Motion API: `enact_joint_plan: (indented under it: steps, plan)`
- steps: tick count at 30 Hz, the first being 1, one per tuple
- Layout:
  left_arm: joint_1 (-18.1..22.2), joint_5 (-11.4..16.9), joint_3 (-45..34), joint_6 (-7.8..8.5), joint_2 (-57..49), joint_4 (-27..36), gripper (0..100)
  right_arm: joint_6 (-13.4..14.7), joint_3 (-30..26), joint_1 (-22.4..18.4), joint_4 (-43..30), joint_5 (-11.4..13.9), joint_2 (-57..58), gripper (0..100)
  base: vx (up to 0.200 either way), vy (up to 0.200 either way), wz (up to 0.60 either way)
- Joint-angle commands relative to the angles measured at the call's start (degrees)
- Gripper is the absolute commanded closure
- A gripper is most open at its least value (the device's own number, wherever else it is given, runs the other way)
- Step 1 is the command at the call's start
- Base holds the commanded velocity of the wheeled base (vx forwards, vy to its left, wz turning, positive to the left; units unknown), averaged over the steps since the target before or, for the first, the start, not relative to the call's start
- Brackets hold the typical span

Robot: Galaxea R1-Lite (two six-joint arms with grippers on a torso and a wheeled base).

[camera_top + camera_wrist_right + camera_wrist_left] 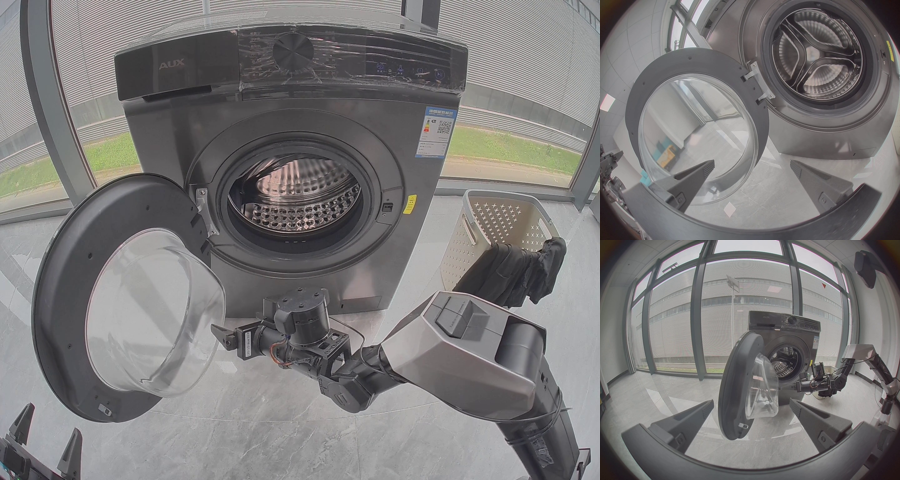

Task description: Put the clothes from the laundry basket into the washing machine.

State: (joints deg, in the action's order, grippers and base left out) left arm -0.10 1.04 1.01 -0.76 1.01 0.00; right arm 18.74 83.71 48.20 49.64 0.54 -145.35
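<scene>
**Clothes** (pixel 514 273): we record one dark bundle heaped at the near end of the laundry basket (pixel 494 215). Its long axis runs left to right along the near rim. Its right end is draped over the right rim and points down outside the wall, and the folds hang vertically. The near edge of the bundle is hidden behind the right arm.

**Laundry basket:** cream with perforated walls. It stands on the floor (pixel 262 431) to the right of the washing machine (pixel 187 125), just beside its right flank.

**Washing machine:** a grey front-loader facing us. We see a bare steel drum (pixel 295 195). The door (pixel 65 300) is swung fully open to the left on its hinge, with the clear glass bowl turned towards us.

**Right arm:** it comes in from the near right with the elbow bent. The forearm lies roughly level and low over the floor in front of the machine's base, pointing left. The right gripper (pixel 220 334) is near the lower right edge of the door's glass bowl, with a gap between them in the left wrist view. We list its fingers (pixel 693 178) as spread wide and gripping nothing.

**Left arm:** the left gripper (pixel 50 425) is low at the near left, below the door, well apart from basket and clothes. Its fingers (pixel 687 422) point away from us, released, with only air between them.

**Surroundings:** tall windows (pixel 672 318) behind the machine.
</scene>
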Motion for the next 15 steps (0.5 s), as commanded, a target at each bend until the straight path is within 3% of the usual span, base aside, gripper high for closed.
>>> enact_joint_plan:
  steps: [1, 15]
  plan:
    - [0.01, 0.02, -1.01, -0.04, -1.01, 0.0, 0, -0.02, 0.57, 0.4, 0.02, -0.01, -0.29, 0, 0.0, 0.0, 0.0]
    - [0.01, 0.02, -1.01, -0.04, -1.01, 0.0, 0, 0.86, 3.65, 1.37, 0.11, -1.33, -2.22, 0, 0.0, 0.0, 0.0]
